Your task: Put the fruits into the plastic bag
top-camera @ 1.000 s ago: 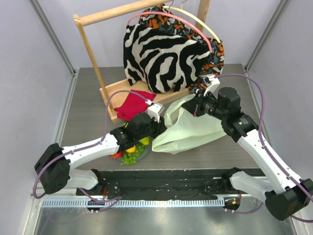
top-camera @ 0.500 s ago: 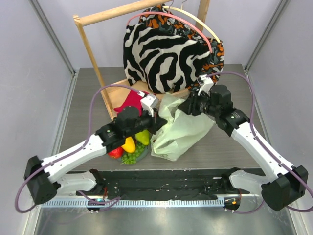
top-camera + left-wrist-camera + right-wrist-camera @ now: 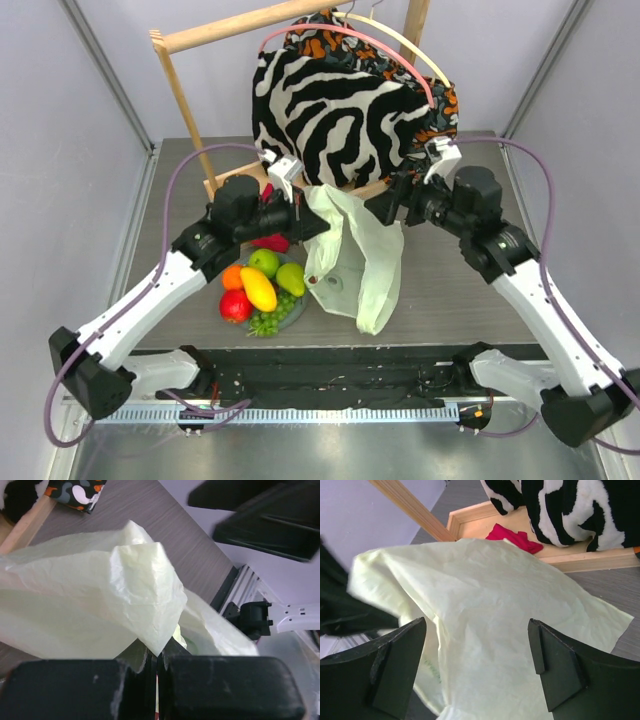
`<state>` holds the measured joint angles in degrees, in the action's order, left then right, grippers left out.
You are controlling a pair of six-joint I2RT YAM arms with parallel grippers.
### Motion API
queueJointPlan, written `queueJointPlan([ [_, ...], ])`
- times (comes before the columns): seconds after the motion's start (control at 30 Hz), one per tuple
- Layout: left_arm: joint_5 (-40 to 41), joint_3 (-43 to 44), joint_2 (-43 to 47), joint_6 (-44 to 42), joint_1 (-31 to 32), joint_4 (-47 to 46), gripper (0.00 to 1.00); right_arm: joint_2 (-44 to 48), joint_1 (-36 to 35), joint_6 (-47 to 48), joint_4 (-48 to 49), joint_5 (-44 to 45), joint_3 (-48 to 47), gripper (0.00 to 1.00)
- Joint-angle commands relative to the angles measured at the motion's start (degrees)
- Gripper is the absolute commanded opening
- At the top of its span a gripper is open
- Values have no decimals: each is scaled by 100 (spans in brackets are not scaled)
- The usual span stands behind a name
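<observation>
The bag (image 3: 365, 262) has changed hands in the last second. My left gripper (image 3: 303, 214), which was low over the fruits, has come up and clenched on a fold at the top of the bag. In the left wrist view the film is pinched flat between the closed fingers (image 3: 220, 690). My right gripper (image 3: 386, 208) has just let go. Its jaws stand wide, with the bag's upper edge just ahead of them and nothing held.

The bag no longer slumps on the counter (image 3: 450, 290). It hangs from the left gripper as a long drape, down and toward the right gripper, its lower end on the counter.

The fruits (image 3: 258, 290) sit in their pile below the left gripper, on its outer side, apart from the bag. None looks to be inside yet.

With one pinch point the mouth gapes open. I judge the freed right gripper has to retake the opposite edge and spread it before any fruit goes in.
</observation>
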<state>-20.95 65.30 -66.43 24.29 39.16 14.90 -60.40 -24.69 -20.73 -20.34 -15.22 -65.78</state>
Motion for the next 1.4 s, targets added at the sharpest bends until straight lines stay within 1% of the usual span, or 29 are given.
queueJointPlan([
  [0.0,-1226,535,-484,453,-452,-153,0,809,-97,-37,-628,344,-58,92],
  [0.1,-1534,694,-774,708,-636,-338,0,1047,-150,16,-1260,380,108,93],
  [0.27,-1754,879,-1099,805,-848,-435,0,1145,-352,-264,-1648,388,565,93],
  [0.33,-1790,880,-1187,831,-945,-496,0,1171,-649,-570,-1684,511,828,93],
  [0.4,-1816,879,-1240,875,-1006,-593,0,1197,-940,-861,-1414,538,1075,93],
  [0.43,-1816,871,-1275,884,-1033,-610,0,1232,-1089,-1036,-1272,573,1354,93],
  [0.47,-1816,871,-1284,928,-1042,-663,0,1276,-1456,-1456,-1132,591,1488,93],
  [0.5,-1825,853,-1293,945,-1068,-698,0,1303,-1625,-1660,-817,608,1637,93],
  [0.57,-1808,836,-1319,954,-1094,-742,0,1346,-2099,-2177,-543,739,2015,93],
  [0.7,-1825,809,-1337,954,-1147,-742,0,1434,-2706,-2680,-191,1187,2367,93],
  [0.77,-1816,792,-1337,954,-1156,-742,0,1470,-2874,-2839,2,1302,2447,93],
  [0.8,-1816,792,-1346,954,-1165,-751,0,1479,-3023,-3031,247,1346,2490,93],
  [0.87,-1825,765,-1328,981,-1156,-795,0,1461,-3226,-3173,538,1495,2631,93],
  [0.9,-1834,739,-1346,989,-1165,-821,0,1418,-3444,-3235,801,1748,2684,93],
  [1.0,-1842,704,-1320,998,-1165,-848,0,1172,-3770,-3253,1136,2206,2632,92],
  [1.13,-1878,704,-1328,998,-1156,-857,0,741,-4254,-3235,1260,2681,2474,91],
  [1.2,-1895,695,-1337,1016,-1156,-874,0,574,-4360,-3235,1304,2884,2430,90],
  [1.27,-1913,669,-1337,1051,-1165,-918,0,486,-4553,-3279,1322,3357,2447,90],
  [1.37,-1948,625,-1337,1130,-1156,-1023,0,381,-4694,-3341,1698,3728,2649,90],
])
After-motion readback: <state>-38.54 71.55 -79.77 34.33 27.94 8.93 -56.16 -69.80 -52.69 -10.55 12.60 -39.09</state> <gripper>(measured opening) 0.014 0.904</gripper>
